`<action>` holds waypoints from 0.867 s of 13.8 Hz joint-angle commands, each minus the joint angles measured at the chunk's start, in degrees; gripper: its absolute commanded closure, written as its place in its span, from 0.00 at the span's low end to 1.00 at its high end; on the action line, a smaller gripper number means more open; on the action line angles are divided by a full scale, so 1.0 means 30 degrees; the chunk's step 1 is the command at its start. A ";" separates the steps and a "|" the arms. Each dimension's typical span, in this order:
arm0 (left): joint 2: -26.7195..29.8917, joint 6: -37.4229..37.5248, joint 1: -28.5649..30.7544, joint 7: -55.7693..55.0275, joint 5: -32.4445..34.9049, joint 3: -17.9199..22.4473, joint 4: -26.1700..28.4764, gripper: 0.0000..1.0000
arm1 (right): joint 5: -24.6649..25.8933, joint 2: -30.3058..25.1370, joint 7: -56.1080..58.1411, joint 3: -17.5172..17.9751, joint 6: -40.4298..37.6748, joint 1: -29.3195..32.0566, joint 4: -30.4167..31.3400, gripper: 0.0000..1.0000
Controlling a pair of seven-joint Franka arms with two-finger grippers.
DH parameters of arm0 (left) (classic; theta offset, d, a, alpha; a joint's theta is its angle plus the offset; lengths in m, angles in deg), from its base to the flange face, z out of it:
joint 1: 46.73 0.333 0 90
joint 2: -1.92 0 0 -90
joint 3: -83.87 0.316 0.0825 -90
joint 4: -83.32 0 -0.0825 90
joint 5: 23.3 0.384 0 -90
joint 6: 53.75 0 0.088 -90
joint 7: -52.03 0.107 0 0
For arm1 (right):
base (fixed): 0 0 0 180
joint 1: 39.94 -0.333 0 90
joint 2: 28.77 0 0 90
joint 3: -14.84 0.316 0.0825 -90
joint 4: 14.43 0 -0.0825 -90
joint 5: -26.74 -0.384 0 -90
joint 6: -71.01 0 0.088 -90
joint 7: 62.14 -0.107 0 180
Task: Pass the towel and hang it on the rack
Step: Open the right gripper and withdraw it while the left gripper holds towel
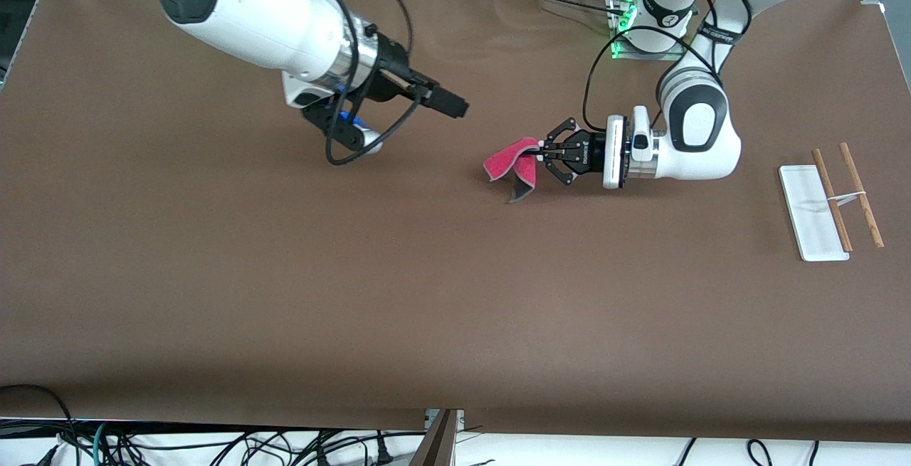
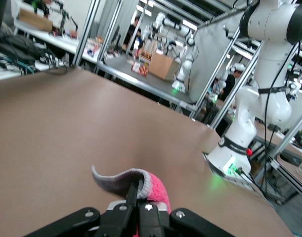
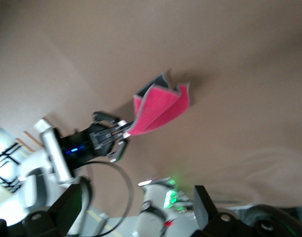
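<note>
The towel hangs a little above the middle of the brown table, pink-red face up and dark grey face curling underneath. My left gripper is shut on its edge, reaching in level from the left arm's end. In the left wrist view the fingertips pinch the light grey stitched edge of the towel. My right gripper is in the air toward the right arm's end, apart from the towel, open and holding nothing. From the right wrist I see the towel in the left gripper. The rack stands at the left arm's end.
The rack's two brown rods slant beside its white base. The left arm's base, lit green, stands at the table's edge farthest from the front camera. Cables lie below the edge nearest that camera.
</note>
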State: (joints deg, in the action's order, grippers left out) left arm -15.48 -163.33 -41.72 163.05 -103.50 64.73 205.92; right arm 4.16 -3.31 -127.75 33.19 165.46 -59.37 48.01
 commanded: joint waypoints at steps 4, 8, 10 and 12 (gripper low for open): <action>0.0236 0.2392 0.2720 -0.6589 1.0448 -0.0065 -0.5057 1.00 | 0.2370 -0.2097 0.8906 -0.2268 -0.4932 0.1262 0.0279 0.00; -0.0410 0.4675 0.4303 -0.9050 1.7106 0.0110 -0.6702 1.00 | 0.4764 -0.3064 1.3075 -0.3684 -0.6198 0.1262 0.1593 0.00; -0.0587 0.5729 0.5472 -0.9611 1.9952 0.0110 -0.7667 1.00 | 0.5619 -0.3447 1.4394 -0.4150 -0.6110 0.1262 0.2416 0.00; -0.0879 0.7311 0.6442 -0.9933 2.2617 0.0430 -0.9101 1.00 | 0.6002 -0.3419 1.6353 -0.5028 -0.6022 0.1262 0.2710 0.00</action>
State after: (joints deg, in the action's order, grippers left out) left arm -16.33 -146.41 -24.99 135.38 -41.94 66.00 184.39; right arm 20.78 -11.30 -84.13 20.57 146.77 -55.39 52.67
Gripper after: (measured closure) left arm 0.982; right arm 0.000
